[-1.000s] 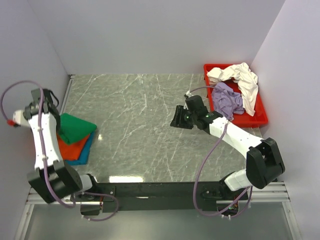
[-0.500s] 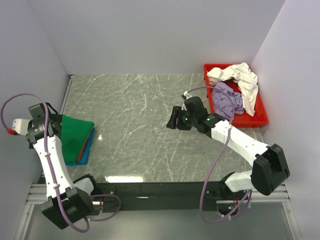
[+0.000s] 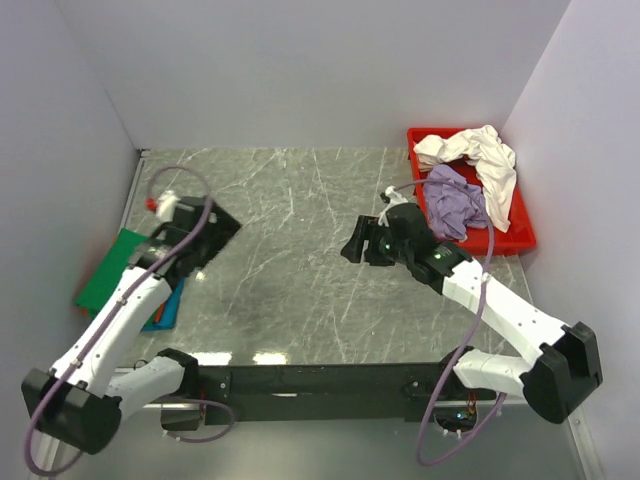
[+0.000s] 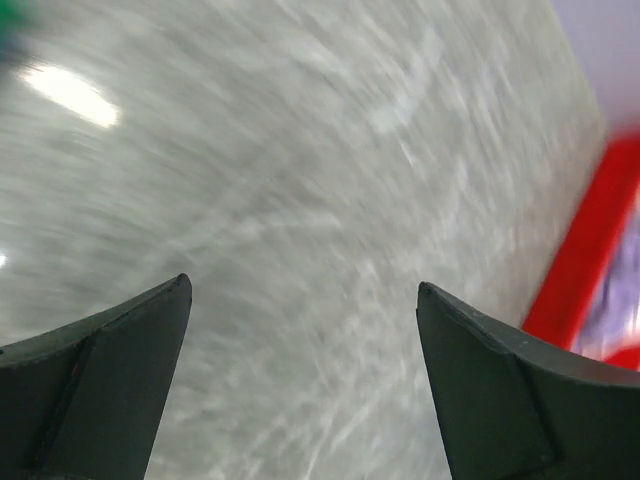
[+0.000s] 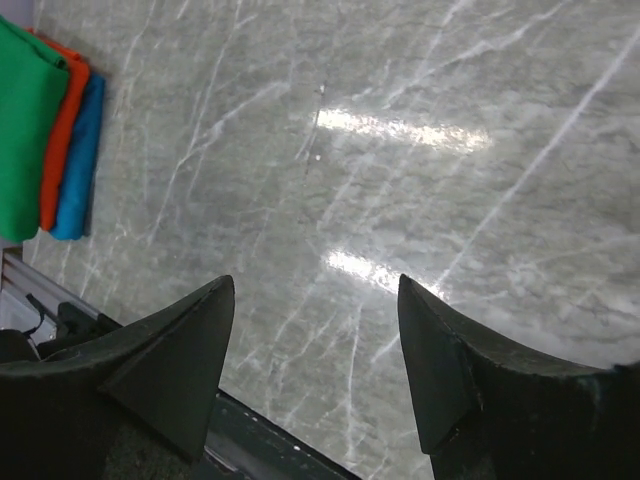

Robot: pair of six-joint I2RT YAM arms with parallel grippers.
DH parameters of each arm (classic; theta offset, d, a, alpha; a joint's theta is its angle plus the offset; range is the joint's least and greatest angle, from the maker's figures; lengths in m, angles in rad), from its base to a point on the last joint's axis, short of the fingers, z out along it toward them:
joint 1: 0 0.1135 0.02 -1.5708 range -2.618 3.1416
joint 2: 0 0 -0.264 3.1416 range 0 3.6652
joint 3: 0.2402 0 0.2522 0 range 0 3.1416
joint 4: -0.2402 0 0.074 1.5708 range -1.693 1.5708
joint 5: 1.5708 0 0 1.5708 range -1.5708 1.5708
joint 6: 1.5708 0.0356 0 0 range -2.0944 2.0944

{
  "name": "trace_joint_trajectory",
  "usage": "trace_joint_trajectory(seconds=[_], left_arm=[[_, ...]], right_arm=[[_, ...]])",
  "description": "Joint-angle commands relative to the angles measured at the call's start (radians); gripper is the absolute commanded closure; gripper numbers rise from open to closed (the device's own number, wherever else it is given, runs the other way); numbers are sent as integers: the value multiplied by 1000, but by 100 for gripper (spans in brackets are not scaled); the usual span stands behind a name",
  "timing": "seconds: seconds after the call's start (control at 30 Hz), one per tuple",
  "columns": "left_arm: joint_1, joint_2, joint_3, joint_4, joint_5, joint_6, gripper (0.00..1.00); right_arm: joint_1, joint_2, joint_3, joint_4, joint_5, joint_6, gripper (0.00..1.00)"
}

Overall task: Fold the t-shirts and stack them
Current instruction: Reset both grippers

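Note:
A folded stack lies at the table's left edge: the bright green t-shirt on top, an orange one and a teal one under it. The stack also shows in the right wrist view: green, orange, teal. The lavender t-shirt and the cream-white t-shirt lie crumpled in the red tray. My left gripper is open and empty over the table, right of the stack. My right gripper is open and empty over mid-table.
The tray stands at the back right by the right wall; its red edge shows blurred in the left wrist view. White walls close the table on the left, back and right. The arms' black base rail runs along the near edge.
My left arm has swung from the far left by the stack to the right, over the table. The green shirt now shows further left. My right gripper has shifted only slightly.

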Motion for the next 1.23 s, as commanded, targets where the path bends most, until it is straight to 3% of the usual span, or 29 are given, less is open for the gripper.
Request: trace_joint_trajectory(seconds=[0.0,0.1,0.13,0.3,0.57,1.2], left_arm=[[-199,18,-18,135,-54,-35,0],[-395,98,-4,145,-119,-32,1],[-396,121,6,148,-133,-21,1],[-624,259,75,114,-291,4,1],[-637,169,-82,385,-187,132,1],[-635,195,-58,375,-148,220,1]], right_arm=[[2,-99,-45,11,73,4,27],[3,-174,-79,-10,113,17,27],[3,-197,-93,-10,137,20,26],[3,-340,-162,-29,234,31,26],[2,-430,-196,-53,331,18,25],[3,-381,-177,-63,346,-5,25]])
